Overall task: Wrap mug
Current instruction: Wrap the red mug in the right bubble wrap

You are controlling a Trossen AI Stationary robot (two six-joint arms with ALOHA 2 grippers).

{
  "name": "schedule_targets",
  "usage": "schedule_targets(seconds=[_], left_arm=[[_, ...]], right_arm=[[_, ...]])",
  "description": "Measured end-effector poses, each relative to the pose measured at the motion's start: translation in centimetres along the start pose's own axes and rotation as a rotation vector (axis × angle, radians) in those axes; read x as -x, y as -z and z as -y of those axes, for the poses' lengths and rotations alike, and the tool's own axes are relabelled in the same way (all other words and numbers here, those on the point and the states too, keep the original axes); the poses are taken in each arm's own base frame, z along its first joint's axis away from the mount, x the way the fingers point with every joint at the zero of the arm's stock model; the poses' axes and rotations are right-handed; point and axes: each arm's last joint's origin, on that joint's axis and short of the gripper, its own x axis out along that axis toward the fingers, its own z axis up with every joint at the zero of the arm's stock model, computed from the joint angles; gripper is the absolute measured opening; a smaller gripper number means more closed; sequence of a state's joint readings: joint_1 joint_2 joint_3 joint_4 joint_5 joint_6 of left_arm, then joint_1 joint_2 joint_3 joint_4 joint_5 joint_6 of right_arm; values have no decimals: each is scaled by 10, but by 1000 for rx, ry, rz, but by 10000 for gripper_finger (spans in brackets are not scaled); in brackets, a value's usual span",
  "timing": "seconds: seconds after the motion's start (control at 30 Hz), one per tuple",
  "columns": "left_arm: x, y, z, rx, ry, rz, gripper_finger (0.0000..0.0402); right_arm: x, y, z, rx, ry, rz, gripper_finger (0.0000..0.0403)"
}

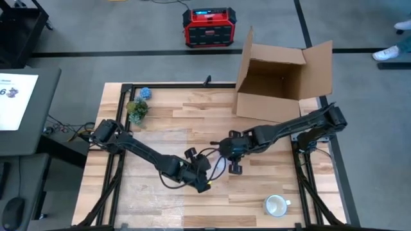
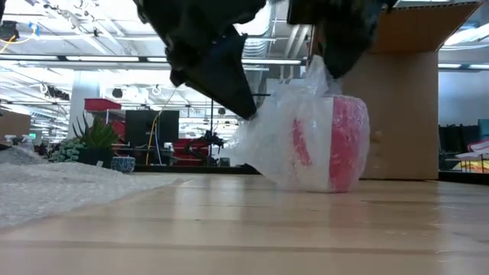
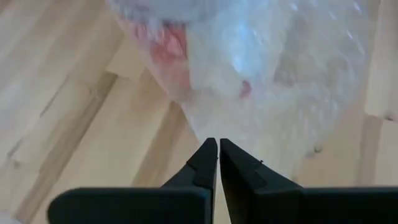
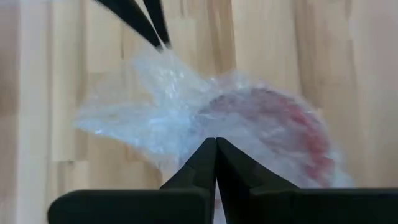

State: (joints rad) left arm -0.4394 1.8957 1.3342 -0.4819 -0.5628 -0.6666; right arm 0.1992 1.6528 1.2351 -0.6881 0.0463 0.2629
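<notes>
- Wooden table [image 2: 252,229] fills the bottom of the low view; loose bubble wrap sheet [image 2: 53,191] lies at lower left.
- Red mug [image 2: 345,141], swathed in clear bubble wrap [image 2: 294,134], stands on the table right of centre in the low view. In the high view the bundle is hidden under the grippers at mid-table.
- Left gripper [image 3: 218,144]: fingers together, pinching a tail of the wrap; enters from upper left in the low view.
- Right gripper [image 4: 215,142]: fingers together, clamped on the wrap just above the mug.
- Cardboard box [image 1: 282,80], flaps up, sits at the table's upper right in the high view; its inside is in shadow, contents cannot be told.
- White mug [image 1: 276,205] sits alone at lower right of the high view, well apart from the grippers.
- Small potted plant [image 1: 137,110] and a blue object [image 1: 146,93] sit at the table's upper left.
- Red-and-black case [image 1: 208,27] rests on the grey floor at top centre; writing unreadable.
- Sheet [image 1: 14,96] at far left shows a "6".
</notes>
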Motion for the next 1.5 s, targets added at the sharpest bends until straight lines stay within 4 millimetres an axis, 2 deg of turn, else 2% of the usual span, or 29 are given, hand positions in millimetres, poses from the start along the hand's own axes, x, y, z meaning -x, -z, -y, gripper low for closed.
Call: schedule_targets(seconds=[0.2,0.33,0.47,0.63,0.7,0.83,0.93,1.0,1.2,1.5], left_arm=[[11,15,15,-31,53,-43,0],[19,29,19,-42,33,-91,0],[25,34,30,-65,67,-25,12],[18,34,48,-57,241,247,56],[10,34,54,-37,335,317,68],[-10,37,66,-93,360,396,69],[-25,32,74,-80,282,433,55],[-31,31,74,-76,167,448,43],[-20,25,73,-89,-142,499,5],[-26,42,52,44,-340,450,1]], right_arm=[[-46,-1,6,-3,31,-90,0],[-63,1,9,6,44,-129,0],[-61,0,9,12,47,-112,0],[-42,-3,9,10,36,-63,0],[-35,-3,9,4,32,-46,0],[-28,-3,10,-2,52,-35,0],[-28,-3,11,-4,57,-40,0],[-29,-2,12,-5,60,-50,0],[-30,-1,11,2,63,-66,0],[-30,0,8,3,72,-61,0]])
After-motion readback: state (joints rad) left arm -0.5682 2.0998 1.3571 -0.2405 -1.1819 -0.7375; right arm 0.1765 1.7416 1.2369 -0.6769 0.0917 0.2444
